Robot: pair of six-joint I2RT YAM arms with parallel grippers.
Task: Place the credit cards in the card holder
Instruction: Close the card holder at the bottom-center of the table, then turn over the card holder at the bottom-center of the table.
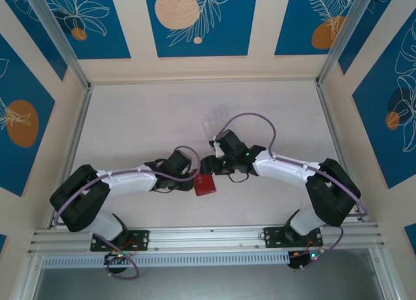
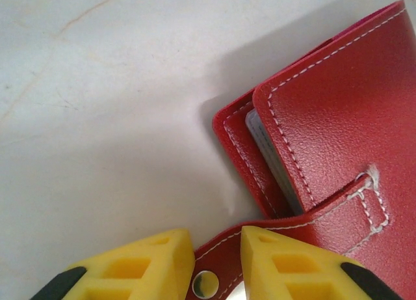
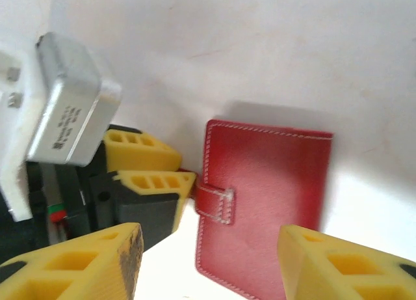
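Card holder (image 1: pixel 205 185): red, white-stitched, covers nearly shut, on the tabletop (image 1: pixel 143 118) at 6 o'clock from its centre. Judged light, pliable and slightly grippy. Best held by the snap tab (image 2: pixel 338 215) or a cover edge.

Left pincer (image 2: pixel 218 267): nipped narrow on the tab, from the holder's 9 o'clock.

Right pincer (image 3: pixel 211 248): wide apart, empty, near the holder's 12 o'clock.

Silver module (image 3: pixel 65 114): label too blurred to read. No brand visible on the holder.
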